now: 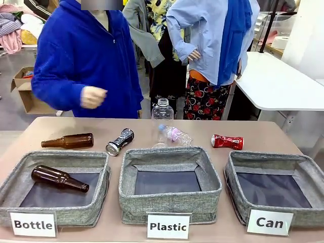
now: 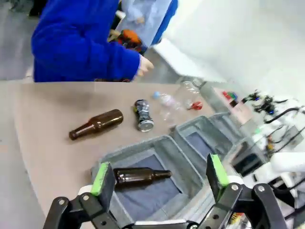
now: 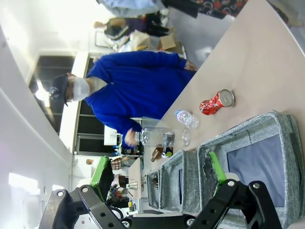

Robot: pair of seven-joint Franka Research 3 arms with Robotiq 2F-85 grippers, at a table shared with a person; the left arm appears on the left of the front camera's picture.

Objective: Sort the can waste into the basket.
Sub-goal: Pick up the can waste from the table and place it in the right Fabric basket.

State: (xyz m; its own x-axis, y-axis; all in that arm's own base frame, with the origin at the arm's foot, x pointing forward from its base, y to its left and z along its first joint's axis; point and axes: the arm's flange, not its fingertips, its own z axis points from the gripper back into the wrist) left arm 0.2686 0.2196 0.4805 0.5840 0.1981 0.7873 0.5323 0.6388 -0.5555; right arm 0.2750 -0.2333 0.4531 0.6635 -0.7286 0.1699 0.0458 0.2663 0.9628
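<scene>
L gripper (image 2: 159, 175): jaws wide, nothing btwn the pads, hanging over the Bottle basket (image 2: 164, 143). R gripper (image 3: 159, 169): jaws also wide, empty, up above the robot-side end of the table (image 1: 263, 132), w/ the Can basket (image 3: 281, 129) below and ahead of it.

Black can (image 1: 120, 141) lies on its side on the table, just behind the gap btwn the Bottle basket and the Plastic basket (image 1: 169, 200), set diagonal w/ 1 silver end toward the robot. Red can (image 1: 227, 142), crushed, lies on its side just behind the Can basket's far-left corner. Both cans are outside that basket and well apart from both grippers.

Brown btl (image 1: 68, 142) lies on the table left of the black can, near but not touching. 2nd brown btl (image 1: 58, 178) lies inside the Bottle basket, neck pointing right. Upright clear btl (image 1: 162, 119) stands behind the Plastic basket. Lying clear btl (image 1: 174, 134) is on its side just beside it, blue cap to the left.

Person in a blue hoodie stands at the far side. Their hand (image 1: 92, 96) is a loose fist, blurred, above the far edge of the table and touching nothing.
</scene>
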